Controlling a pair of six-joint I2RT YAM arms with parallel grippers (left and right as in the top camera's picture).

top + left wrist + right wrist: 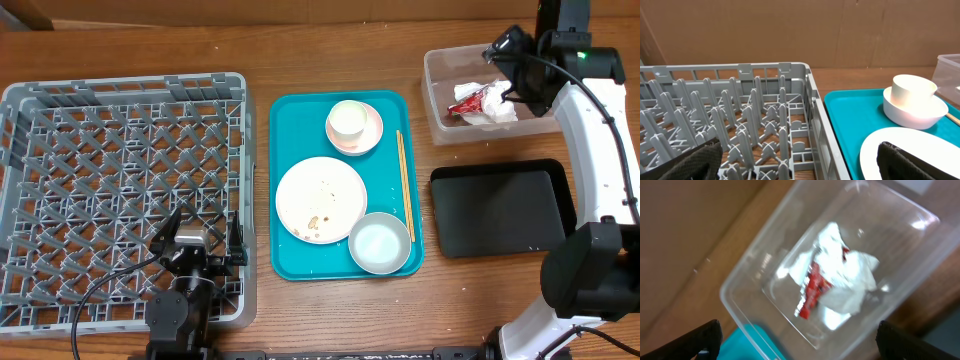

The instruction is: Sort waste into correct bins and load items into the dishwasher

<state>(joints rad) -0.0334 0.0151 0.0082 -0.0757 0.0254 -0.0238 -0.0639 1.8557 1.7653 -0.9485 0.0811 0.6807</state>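
Note:
The crumpled white napkin [492, 108] and the red torn wrapper [466, 103] lie inside the clear plastic tub [436, 98] at the back right. They also show in the right wrist view, napkin [850, 275] and wrapper [812, 287]. My right gripper [508, 62] hovers above the tub, open and empty. The black tray [500, 210] sits in front of the tub. The flat plate with food specks [321, 199], bowl [380, 243], cup [347, 121] on its saucer [372, 132] and chopsticks [404, 185] lie on the teal tray [290, 262]. My left gripper [205, 250] is open and empty over the grey dish rack [120, 90].
In the left wrist view the dish rack's pegs [755, 115] fill the left and the teal tray [850, 115] with cup [914, 90] and plate [910, 145] lies to the right. Bare wooden table surrounds everything.

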